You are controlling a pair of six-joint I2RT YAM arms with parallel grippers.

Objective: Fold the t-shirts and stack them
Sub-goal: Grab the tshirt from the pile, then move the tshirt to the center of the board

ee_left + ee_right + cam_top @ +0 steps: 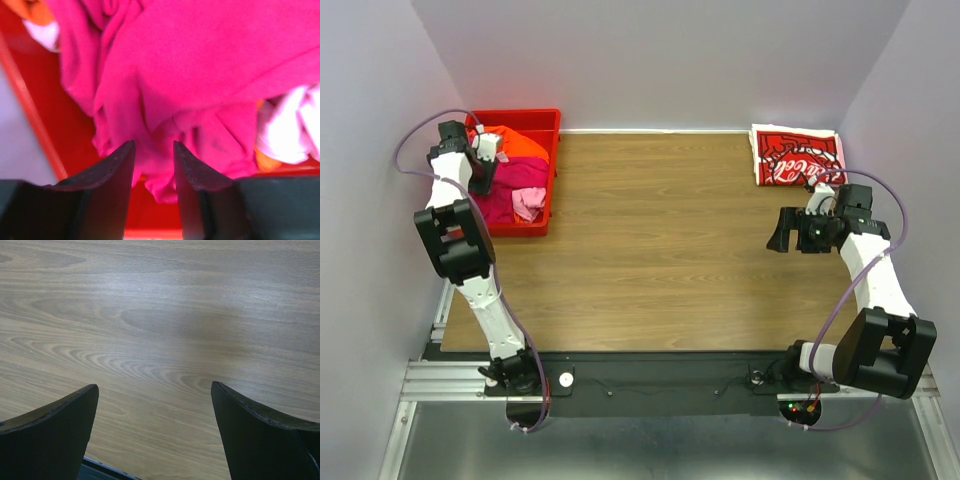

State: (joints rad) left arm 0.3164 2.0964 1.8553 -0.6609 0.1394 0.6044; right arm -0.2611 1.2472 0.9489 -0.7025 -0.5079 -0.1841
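**Ines:** Which arm is on the next shirt?

**Tomas:** The left one. The left fingers (154, 145) hang inside the red bin (535, 228) at the far left corner of the bench (660, 230), right over the magenta shirt (200, 75). The cloth lies just beyond the tips and shows in the gap between them.

**Ines:** Have they got hold of it?

**Tomas:** That cannot be told. They are drawn close with only a narrow slot between them, and a fold sits at that slot (whether it is pinched or merely behind them, the wrist view does not settle).

**Ines:** Which way does the shirt run?

**Tomas:** It is crumpled, so it has no true long axis and points nowhere. The heap fills the near half of the bin and stretches roughly along the bin's near-to-far side. The orange shirt (520, 145) is at the far end and the light pink shirt (528, 203) is at the near right.

**Ines:** And the right arm?

**Tomas:** The right fingers (155, 387) are spread wide over bare wood and hold nothing. They are well apart from the bin, so the pull out of it probably falls to the left arm alone.

**Ines:** Where would the stack go?

**Tomas:** Likely on the Coca-Cola shirt (795, 155), folded flat at the far right corner. Its long side runs about left to right, slightly skewed, just beyond the right fingers.
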